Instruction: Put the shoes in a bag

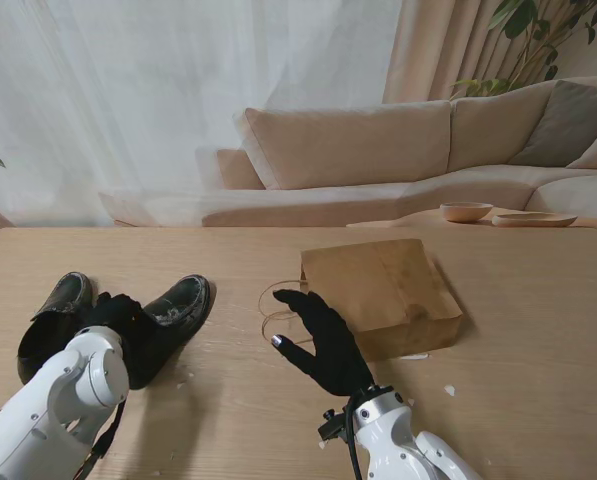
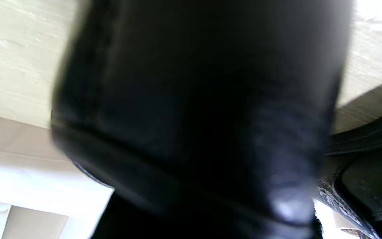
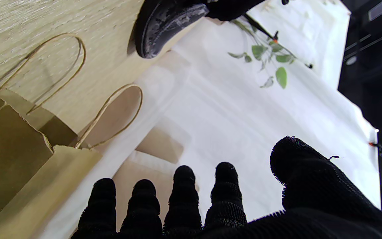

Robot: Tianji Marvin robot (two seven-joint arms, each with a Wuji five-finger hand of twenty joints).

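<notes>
Both black shoes [image 1: 108, 325] are lying at the table's 8 o'clock, toes aimed around 1 o'clock. The left hand [image 1: 118, 312] is on the right-side shoe [image 1: 178, 305], its grip unclear; the right hand [image 1: 323, 342] is spread open, nothing held, beside the flat paper bag [image 1: 383, 295].

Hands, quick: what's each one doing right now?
Left hand: on the right-hand shoe; fingers hidden, grip cannot be told.
Right hand: open, fingers spread, holding nothing, at the paper bag mouth.

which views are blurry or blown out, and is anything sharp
Left wrist view: a dark blur, the shoe too close to focus. Right wrist view: curtain overexposed, but paper bag and fingertips sharp. Stand view: evenly lit and clear.
</notes>
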